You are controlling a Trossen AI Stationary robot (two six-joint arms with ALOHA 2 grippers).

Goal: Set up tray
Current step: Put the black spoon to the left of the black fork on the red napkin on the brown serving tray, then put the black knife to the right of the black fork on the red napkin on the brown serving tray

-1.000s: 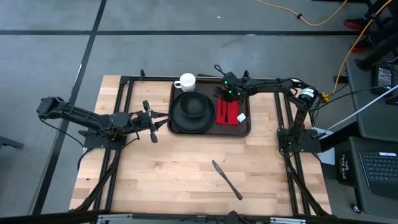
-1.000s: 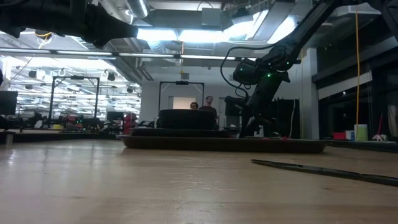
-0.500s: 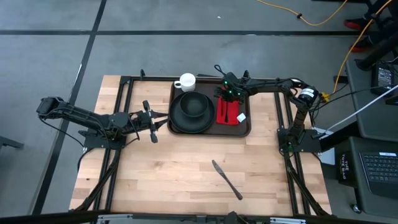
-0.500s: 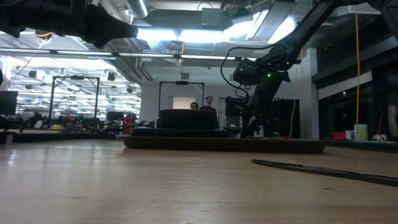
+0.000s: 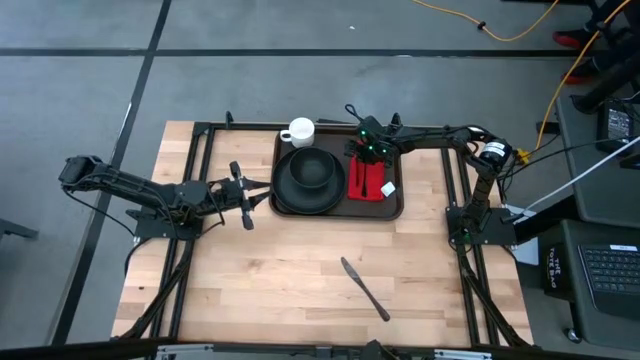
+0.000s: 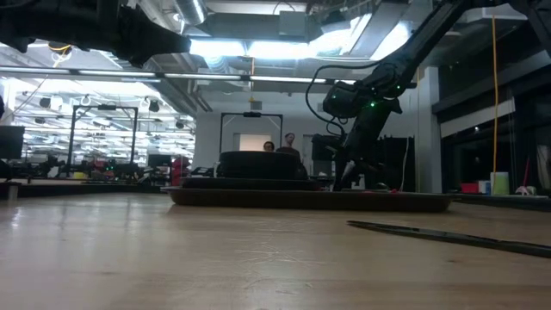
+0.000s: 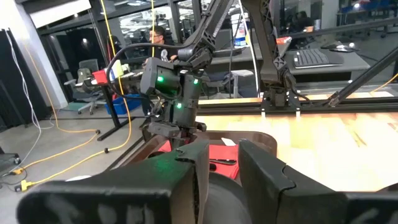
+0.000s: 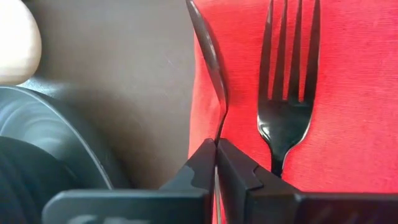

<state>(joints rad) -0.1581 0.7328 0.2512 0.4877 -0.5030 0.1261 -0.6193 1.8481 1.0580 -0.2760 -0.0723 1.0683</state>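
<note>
right wrist view: claw (image 8: 216,149) (on spoon (image 8: 211,56))

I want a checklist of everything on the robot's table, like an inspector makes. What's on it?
Surface: wooden table, mostly bare.
Job's things: brown tray at the far edge holds a black bowl on a black plate, a white cup and a red napkin with a black fork and spoon.
Clutter: black knife lying off the tray.
Grippers: right gripper shut on the spoon; left gripper waits beside the tray.
Cables: yellow cable on the floor.
Surroundings: people beyond the table.
</note>
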